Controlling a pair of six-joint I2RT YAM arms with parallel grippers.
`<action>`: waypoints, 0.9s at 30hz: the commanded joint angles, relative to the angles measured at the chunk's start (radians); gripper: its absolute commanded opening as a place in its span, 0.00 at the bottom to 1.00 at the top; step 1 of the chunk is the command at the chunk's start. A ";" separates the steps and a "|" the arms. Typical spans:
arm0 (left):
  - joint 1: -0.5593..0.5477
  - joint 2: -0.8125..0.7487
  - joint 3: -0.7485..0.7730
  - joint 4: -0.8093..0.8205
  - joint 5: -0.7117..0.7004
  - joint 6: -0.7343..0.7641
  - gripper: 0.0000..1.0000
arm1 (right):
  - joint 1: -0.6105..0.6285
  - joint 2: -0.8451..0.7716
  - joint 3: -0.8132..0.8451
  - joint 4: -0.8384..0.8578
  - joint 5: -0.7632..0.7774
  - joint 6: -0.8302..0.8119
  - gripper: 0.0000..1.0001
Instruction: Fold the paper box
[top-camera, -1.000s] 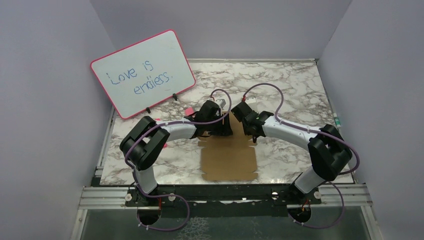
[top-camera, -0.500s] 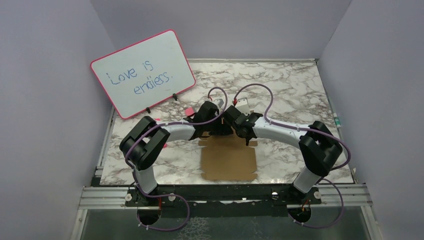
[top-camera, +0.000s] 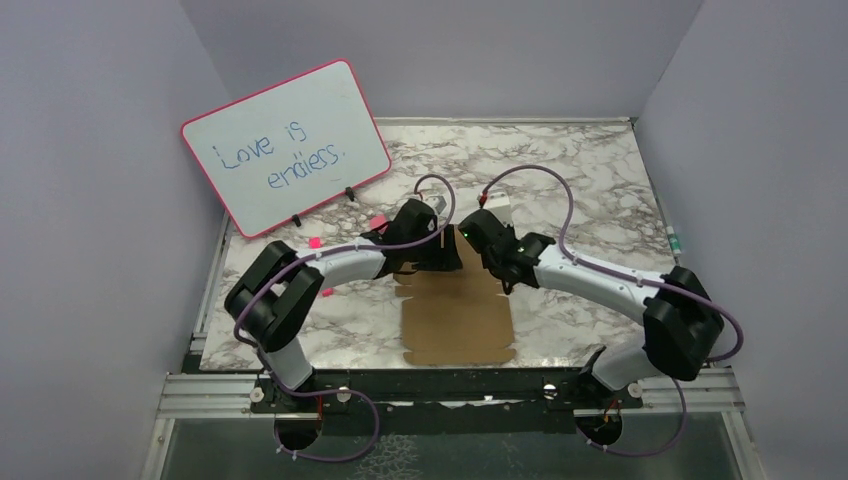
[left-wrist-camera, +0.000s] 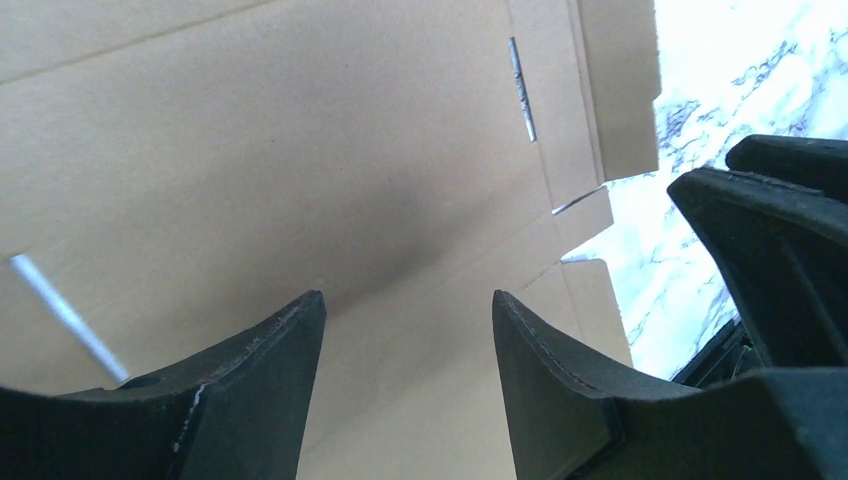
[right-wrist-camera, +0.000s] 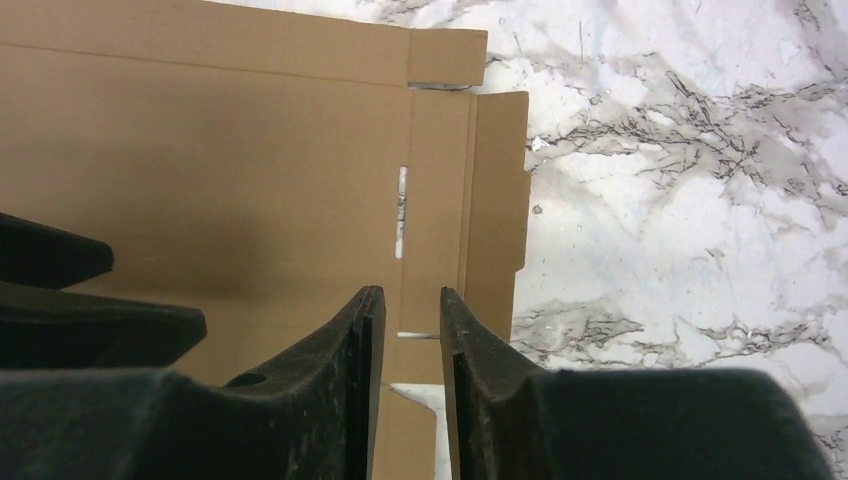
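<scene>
Though creased, paper box (top-camera: 458, 320) lies flat — brown cardboard, notched.

- The white-and-black left arm (top-camera: 340, 265) bends at its elbow and reaches inward.
- Its black two-finger left gripper (left-wrist-camera: 405, 315) points down, jaws wide apart, holding nothing.
- The white-and-black right arm (top-camera: 600, 280) reaches inward opposite it.
- The black two-finger right gripper (right-wrist-camera: 410, 300) shows a narrow gap, nothing between.

The paper box (top-camera: 458, 320) lies on the table (top-camera: 590, 170), the whiteboard (top-camera: 285, 145) standing behind it at left.
</scene>
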 joint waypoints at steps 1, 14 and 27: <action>-0.003 -0.142 0.059 -0.140 -0.078 0.055 0.65 | 0.012 -0.111 -0.063 0.099 -0.048 -0.031 0.34; 0.159 -0.546 -0.213 -0.303 -0.063 0.014 0.71 | 0.009 -0.164 -0.256 0.444 -0.448 0.021 0.54; 0.274 -0.597 -0.456 -0.124 0.128 -0.135 0.75 | 0.007 -0.055 -0.409 0.776 -0.635 0.137 0.56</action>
